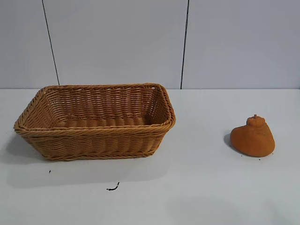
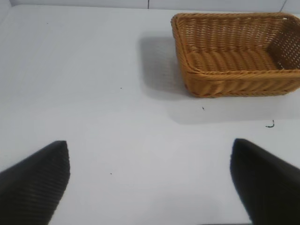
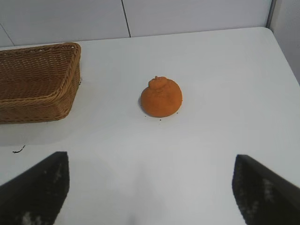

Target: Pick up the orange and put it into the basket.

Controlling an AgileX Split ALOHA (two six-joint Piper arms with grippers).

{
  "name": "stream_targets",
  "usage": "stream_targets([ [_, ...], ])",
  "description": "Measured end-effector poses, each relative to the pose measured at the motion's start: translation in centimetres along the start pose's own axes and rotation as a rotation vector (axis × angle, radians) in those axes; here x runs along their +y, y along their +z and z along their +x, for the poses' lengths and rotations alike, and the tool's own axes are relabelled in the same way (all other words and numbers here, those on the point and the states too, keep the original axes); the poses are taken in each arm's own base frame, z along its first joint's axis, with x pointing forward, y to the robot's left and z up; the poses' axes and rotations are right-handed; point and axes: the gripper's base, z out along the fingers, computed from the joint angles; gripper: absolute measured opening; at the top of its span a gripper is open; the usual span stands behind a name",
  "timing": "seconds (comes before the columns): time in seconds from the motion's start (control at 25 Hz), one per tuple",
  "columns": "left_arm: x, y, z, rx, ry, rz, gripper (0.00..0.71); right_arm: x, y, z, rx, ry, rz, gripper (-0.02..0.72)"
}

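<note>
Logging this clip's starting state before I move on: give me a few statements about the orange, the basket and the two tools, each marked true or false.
1. The orange is inside the basket. False: it sits on the table, apart from the basket.
2. The basket holds nothing. True, as far as its visible interior shows.
3. The right tool is clamped on the orange. False: its fingers stand wide apart, short of the orange, holding nothing.
4. The left tool is open and empty. True.
5. The orange's knob points upward. True.
6. The basket lies tipped on its side. False: it stands upright, opening up.
</note>
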Motion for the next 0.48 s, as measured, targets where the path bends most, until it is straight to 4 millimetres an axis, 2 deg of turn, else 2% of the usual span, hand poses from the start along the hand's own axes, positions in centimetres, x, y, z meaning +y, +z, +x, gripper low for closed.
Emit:
stream_targets([
  [0.36, 0.00, 0.00, 0.00, 0.000, 0.000, 0.000, 0.666, -0.03, 0.00, -0.01, -0.001, 0.000, 0.003, 0.647],
  [0.48, 0.00, 0.00, 0.00, 0.000, 0.000, 0.000, 0.666, -0.01, 0.29, -0.94, 0.034, 0.001, 0.008, 0.639],
])
